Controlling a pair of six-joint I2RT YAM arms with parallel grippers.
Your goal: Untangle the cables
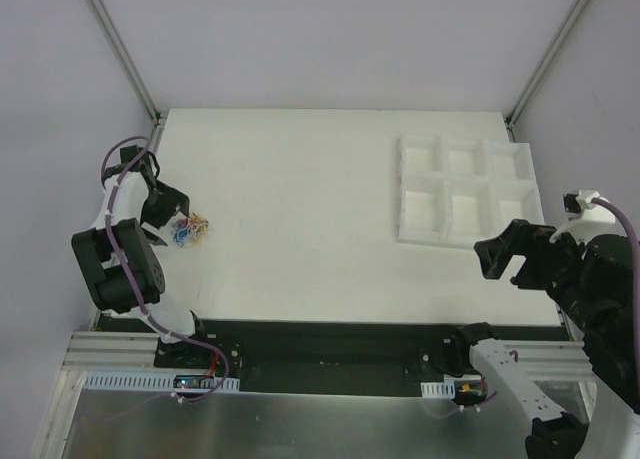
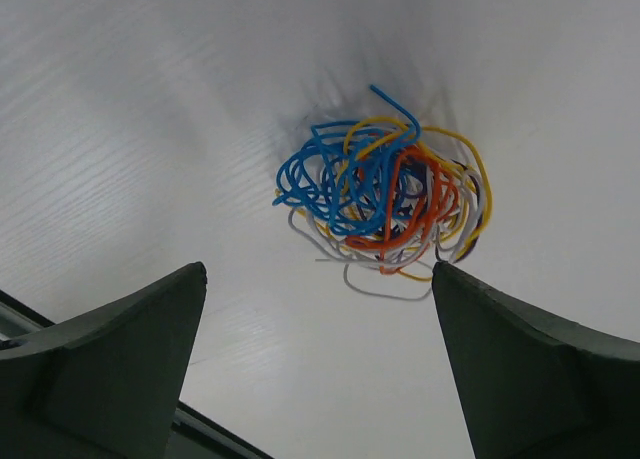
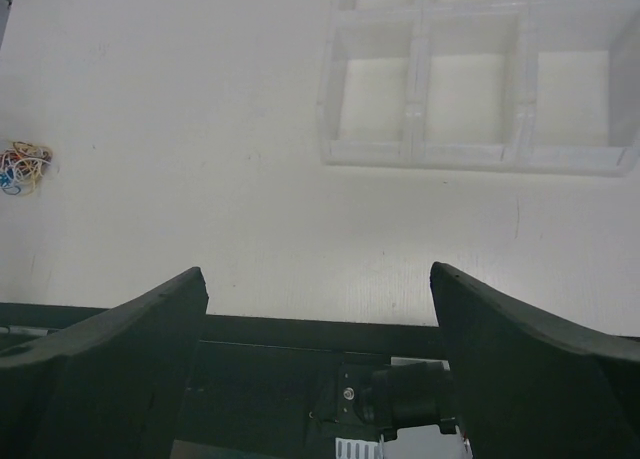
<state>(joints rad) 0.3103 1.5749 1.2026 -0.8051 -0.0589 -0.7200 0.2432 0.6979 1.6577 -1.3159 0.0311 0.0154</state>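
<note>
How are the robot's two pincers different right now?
The left pincer hovers close over the cables; the right pincer is far from them. The left is at the left side of the table; the right hangs at the near edge, short of the white tray. Both are open and empty.

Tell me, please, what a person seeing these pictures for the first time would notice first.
The eye goes first to the tangled bundle of cables, blue, orange, yellow and pale wires in one small ball, lying on the left side of the white table, just ahead of the open left gripper. Next comes the white compartment tray at the far right, while the open right gripper hangs by the near right corner, far from the cables.
</note>
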